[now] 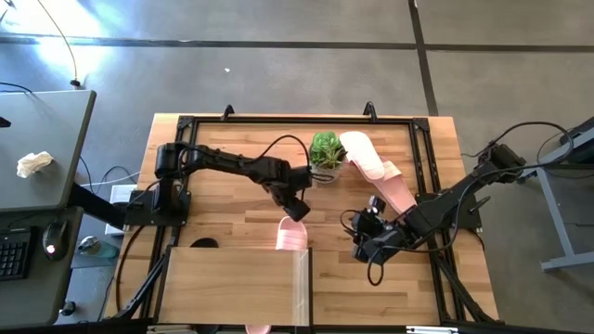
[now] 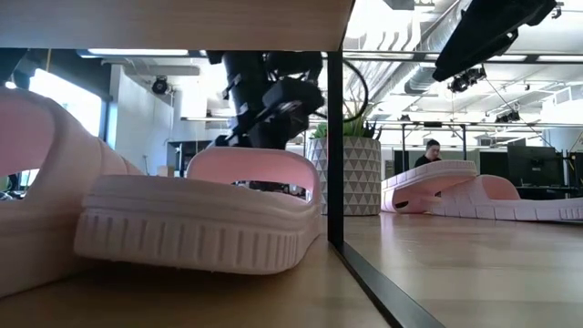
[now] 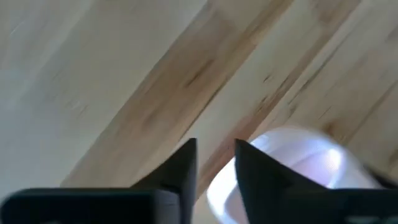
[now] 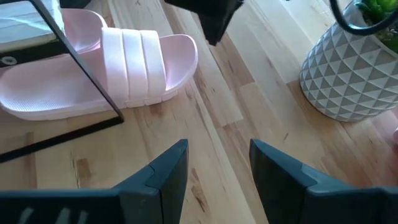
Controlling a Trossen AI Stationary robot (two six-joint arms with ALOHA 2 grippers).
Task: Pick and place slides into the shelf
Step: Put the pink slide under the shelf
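Worktop (image 1: 232, 209) planks lay mostly bare between the arms, leaving good room. The shelf (image 1: 232, 283) at the near edge held pink slides (image 2: 196, 214), one poking out past its dark upright; two more (image 1: 376, 172) lay beside the plant (image 1: 327, 153), so work looked partly done. The left gripper (image 1: 295, 209) hung above the poking slide, jaws nearly together, empty. The right gripper (image 4: 214, 165) waited near, jaws spread.

Four light pink slides are counted: one (image 1: 291, 236) half under the shelf (image 1: 232, 283) at its far edge, a second (image 2: 27, 191) seen inside the shelf in the low view, and two (image 1: 364, 155) (image 1: 397, 195) beside the potted plant (image 1: 327, 151). One shelf, one potted plant and two robot arms are counted.
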